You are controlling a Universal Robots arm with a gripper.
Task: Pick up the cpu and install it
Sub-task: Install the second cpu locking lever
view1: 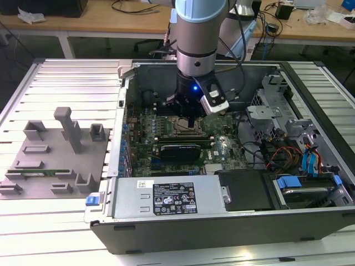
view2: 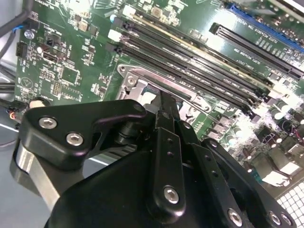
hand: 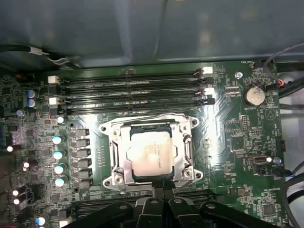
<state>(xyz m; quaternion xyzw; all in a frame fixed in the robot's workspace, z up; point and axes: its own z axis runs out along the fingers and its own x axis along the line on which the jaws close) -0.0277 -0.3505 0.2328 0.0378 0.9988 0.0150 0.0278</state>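
The cpu [hand: 152,153], a flat square chip with a shiny silver-white top, lies level inside the square metal socket frame [hand: 111,142] on the green motherboard [hand: 237,137]. In the first wrist view my gripper [hand: 164,189] is at the frame's edge beside the cpu, its black fingers pressed together with nothing visible between them. The second wrist view has the fingers [view2: 164,114] reaching down to the socket. In the exterior view the gripper [view1: 191,123] stands low inside the open computer case, over the socket.
Black memory slots [hand: 133,90] run beside the socket. The case [view1: 127,83] walls surround the arm, with a power supply [view1: 166,197] at the front and drive bays and cables [view1: 294,155] on the exterior view's right. A grey parts fixture [view1: 50,160] holding a green memory stick [view1: 39,173] lies outside.
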